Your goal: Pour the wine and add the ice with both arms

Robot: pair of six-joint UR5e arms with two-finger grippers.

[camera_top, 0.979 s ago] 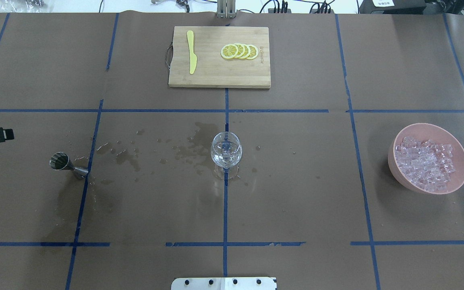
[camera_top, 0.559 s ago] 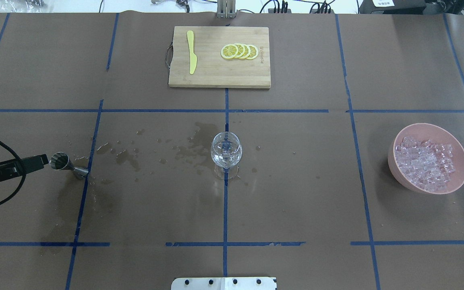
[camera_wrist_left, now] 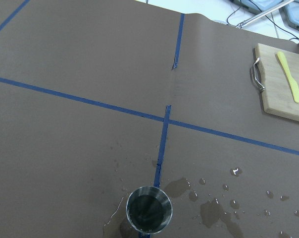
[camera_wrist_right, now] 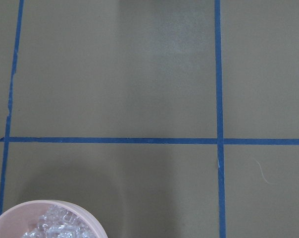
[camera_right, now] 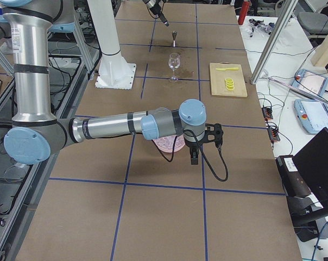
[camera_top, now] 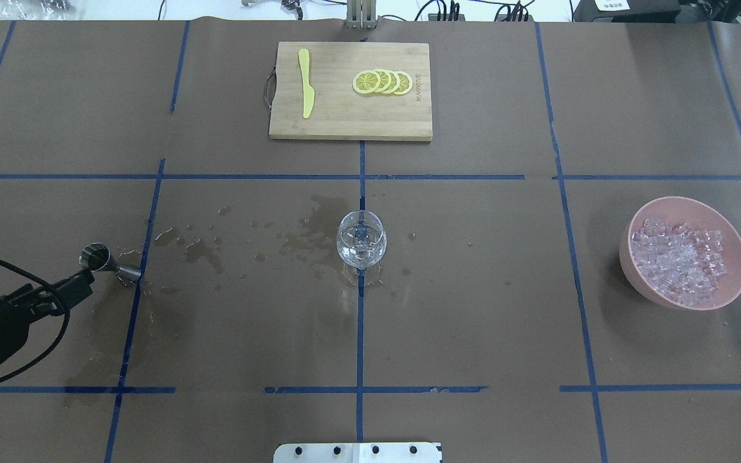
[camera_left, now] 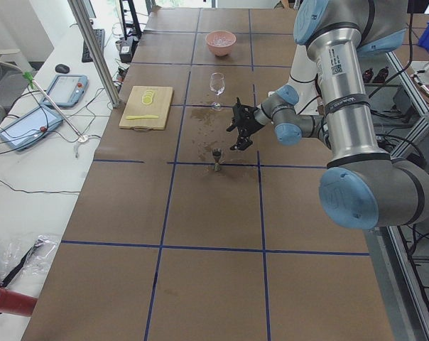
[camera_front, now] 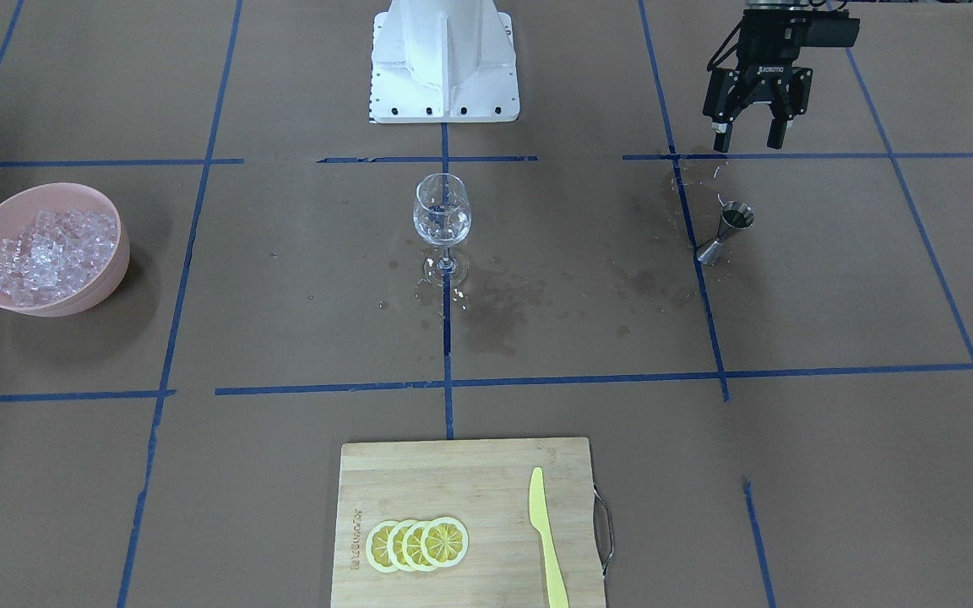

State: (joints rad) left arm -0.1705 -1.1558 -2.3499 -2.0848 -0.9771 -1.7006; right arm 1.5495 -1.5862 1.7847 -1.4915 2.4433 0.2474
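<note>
Clear ice point(camera_top: 678, 260): is lying in a glittering heap inside the pink bowl point(camera_top: 739, 254), on the robot's right side of the desk point(camera_top: 473, 308).
pink bowl: is sitting upright on the brown paper cover, well apart from the wine glass point(camera_top: 361, 239).
right claw point(camera_right: 207, 151): is hovering near the bowl, off the desk. It is showing only in the side view from the robot's right, with its jaws wide apart.
right wrist view: is catching the bowl's rim and a few cubes at its lower left corner.
wine glass: is standing upright at the desk's middle, on a blue tape line.
wet patches point(camera_front: 495, 308): are darkening the paper around the glass's foot and out toward the jigger point(camera_front: 727, 228).
jigger: is standing upright on the robot's left side, just beside a tape line.
left claw point(camera_front: 747, 138): is hanging above the desk, near the jigger on the robot's side of it. It is gripping nothing, with jaws apart and fingers pointing down.
cutting board point(camera_top: 351, 122): is lying at the desk's far side, carrying overlapping lemon slices point(camera_top: 382, 82) and a yellow knife point(camera_top: 307, 83).
</note>
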